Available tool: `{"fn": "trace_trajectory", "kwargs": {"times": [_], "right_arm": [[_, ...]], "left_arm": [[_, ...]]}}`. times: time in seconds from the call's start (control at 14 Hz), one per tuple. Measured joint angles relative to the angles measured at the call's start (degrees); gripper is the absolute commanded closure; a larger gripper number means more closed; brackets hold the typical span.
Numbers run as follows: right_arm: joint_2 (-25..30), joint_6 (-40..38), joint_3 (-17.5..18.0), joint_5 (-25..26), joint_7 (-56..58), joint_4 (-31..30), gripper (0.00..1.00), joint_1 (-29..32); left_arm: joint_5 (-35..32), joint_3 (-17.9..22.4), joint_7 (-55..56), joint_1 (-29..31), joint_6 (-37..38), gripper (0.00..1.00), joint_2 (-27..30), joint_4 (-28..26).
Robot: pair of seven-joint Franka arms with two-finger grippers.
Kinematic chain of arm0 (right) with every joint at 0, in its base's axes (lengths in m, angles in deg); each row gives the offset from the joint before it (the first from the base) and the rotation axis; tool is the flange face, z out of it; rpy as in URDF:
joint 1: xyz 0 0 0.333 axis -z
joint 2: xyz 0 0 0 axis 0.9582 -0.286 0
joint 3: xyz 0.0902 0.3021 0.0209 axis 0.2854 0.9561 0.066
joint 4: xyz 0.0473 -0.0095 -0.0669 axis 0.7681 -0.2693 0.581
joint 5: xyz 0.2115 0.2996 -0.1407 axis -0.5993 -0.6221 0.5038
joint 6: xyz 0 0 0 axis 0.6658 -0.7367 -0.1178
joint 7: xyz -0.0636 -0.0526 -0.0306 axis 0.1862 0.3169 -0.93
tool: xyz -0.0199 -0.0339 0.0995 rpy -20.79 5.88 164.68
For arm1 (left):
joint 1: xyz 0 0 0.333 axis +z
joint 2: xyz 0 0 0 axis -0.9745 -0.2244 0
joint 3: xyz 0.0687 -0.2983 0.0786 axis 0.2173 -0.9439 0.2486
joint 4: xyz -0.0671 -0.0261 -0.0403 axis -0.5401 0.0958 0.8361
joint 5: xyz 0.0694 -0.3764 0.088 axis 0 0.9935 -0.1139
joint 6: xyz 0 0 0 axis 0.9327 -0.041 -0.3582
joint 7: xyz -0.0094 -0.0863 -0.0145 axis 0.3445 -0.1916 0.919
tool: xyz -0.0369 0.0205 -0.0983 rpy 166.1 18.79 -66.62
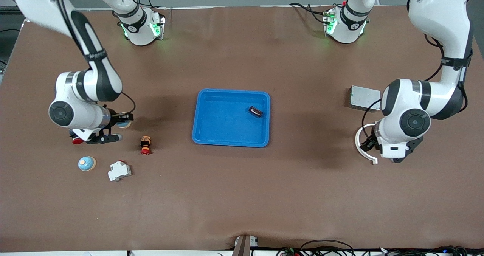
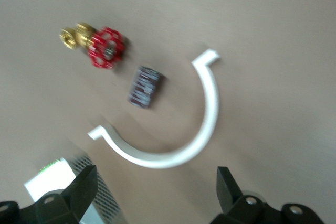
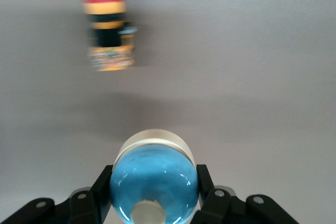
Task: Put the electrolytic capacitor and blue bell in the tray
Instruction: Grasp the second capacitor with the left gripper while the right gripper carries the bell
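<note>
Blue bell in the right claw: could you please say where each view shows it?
Front view: blue bell in the right claw, beside the red-capped push button, toward the right arm's end.
Left wrist view: not in it.
Right wrist view: gripped in the claw; same button shows.

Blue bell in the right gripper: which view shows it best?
Right wrist view: the blue bell sits close up, clamped in the right gripper. Front view shows only a small edge; left wrist view shows none.

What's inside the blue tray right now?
Inside the tray lies one small dark part, near the corner toward the left arm's end. No bell there. Nothing covers the floor.
</note>
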Motion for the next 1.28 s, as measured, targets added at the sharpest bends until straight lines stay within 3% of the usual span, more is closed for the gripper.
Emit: {"fn": "trace_trajectory", "kwargs": {"times": [0.36,0.64,0.85,1.0,1.21,1.28], "right_arm": [[1.8,-2.2,0.4,-4.4,-24.4,2.8,0.81,-14.5],[-1.9,-0.1,0.4,-7.2,-38.3,7.9,0.81,-23.4],[-6.6,4.4,0.4,-8.3,-41.3,9.7,0.81,-25.8],[-9.2,7.3,0.3,-9.4,-41.3,10.0,0.81,-26.2],[-11.2,8.9,0.3,-9.8,-41.3,10.0,0.81,-27.4],[-11.7,9.3,0.3,-9.9,-41.3,10.0,0.81,-27.8]], "left_arm": [[-0.9,0.0,-4.8,4.9,-6.8,0.38,-2.6,-2.8],[-1.0,-0.1,-7.4,6.7,-11.1,0.39,-4.8,-2.9],[-1.0,-0.1,-7.4,6.8,-14.6,0.40,-6.6,-3.0],[-1.0,-0.1,-7.4,6.9,-15.8,0.58,-7.6,-3.0],[-1.0,-0.1,-7.4,7.1,-16.0,1.00,-7.8,-3.0],[-1.0,-0.1,-7.4,7.1,-16.0,1.00,-7.8,-2.9]]}}
